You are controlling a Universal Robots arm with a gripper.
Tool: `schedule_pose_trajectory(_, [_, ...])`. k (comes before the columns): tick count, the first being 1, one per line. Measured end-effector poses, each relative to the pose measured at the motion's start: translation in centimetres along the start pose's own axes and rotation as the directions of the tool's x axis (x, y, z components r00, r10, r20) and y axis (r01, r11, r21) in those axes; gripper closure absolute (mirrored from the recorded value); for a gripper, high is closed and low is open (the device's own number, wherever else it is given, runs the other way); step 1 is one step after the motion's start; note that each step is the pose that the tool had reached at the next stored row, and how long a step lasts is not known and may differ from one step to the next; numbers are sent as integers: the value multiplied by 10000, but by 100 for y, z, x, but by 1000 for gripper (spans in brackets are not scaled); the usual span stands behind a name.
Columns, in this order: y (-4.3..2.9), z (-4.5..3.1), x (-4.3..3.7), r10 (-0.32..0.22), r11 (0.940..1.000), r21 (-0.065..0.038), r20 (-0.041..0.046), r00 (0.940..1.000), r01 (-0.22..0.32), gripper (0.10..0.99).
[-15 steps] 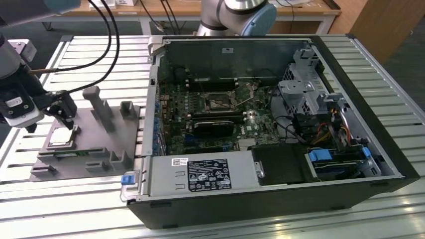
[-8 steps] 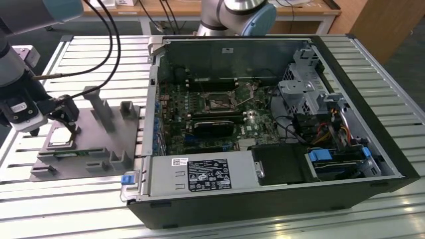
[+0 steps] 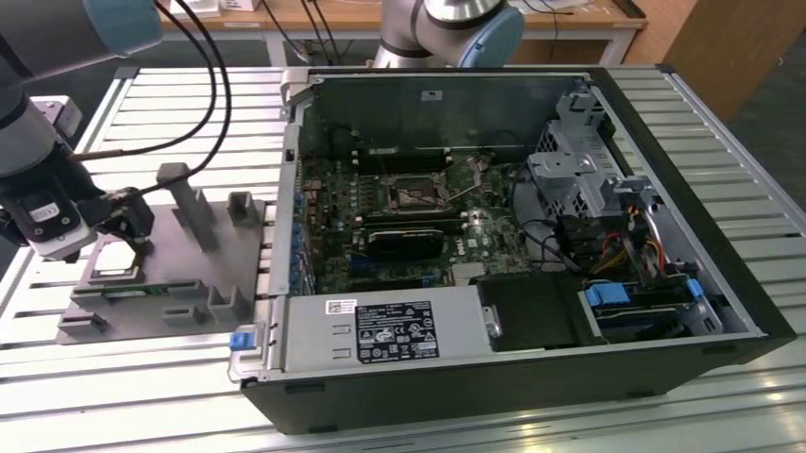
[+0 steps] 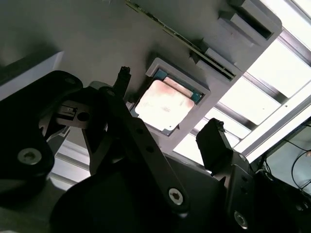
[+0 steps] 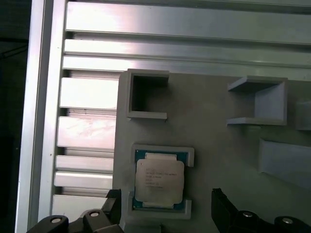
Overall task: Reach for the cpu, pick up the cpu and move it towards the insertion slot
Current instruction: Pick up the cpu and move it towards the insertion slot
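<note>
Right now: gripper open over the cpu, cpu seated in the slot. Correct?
No. The cpu lies in the grey fixture, not the slot, as the first wrist view shows. The gripper is open over it.

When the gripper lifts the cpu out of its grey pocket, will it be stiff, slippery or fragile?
The cpu looks thin, flat and rigid, so it probably will not flex. Its shiny metal top suggests a slick surface; an edge grip may slip. Seated in a pocket of the grey fixture, it likely cannot slide sideways.
</note>
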State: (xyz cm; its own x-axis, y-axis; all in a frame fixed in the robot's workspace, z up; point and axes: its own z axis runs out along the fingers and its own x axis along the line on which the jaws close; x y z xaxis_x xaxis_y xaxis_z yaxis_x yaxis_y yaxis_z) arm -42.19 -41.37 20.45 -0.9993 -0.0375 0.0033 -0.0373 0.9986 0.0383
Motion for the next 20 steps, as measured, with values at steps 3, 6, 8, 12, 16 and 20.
schedule_pose_trajectory(3, [8,22,2,3,10000,-2,1,10000,-3,263])
schedule_pose_trajectory(6, [27,52,4,4,10000,-2,1,10000,-4,263])
schedule_pose_trajectory(8, [36,77,8,4,10000,-2,2,10000,-4,263])
schedule_pose_trajectory(12, [56,139,28,31,10000,-2,3,10000,-31,263])
schedule_pose_trajectory(16, [60,162,49,59,10000,-2,4,10000,-59,349])
schedule_pose_trajectory(20, [76,183,52,157,9999,-2,6,9999,-157,349])
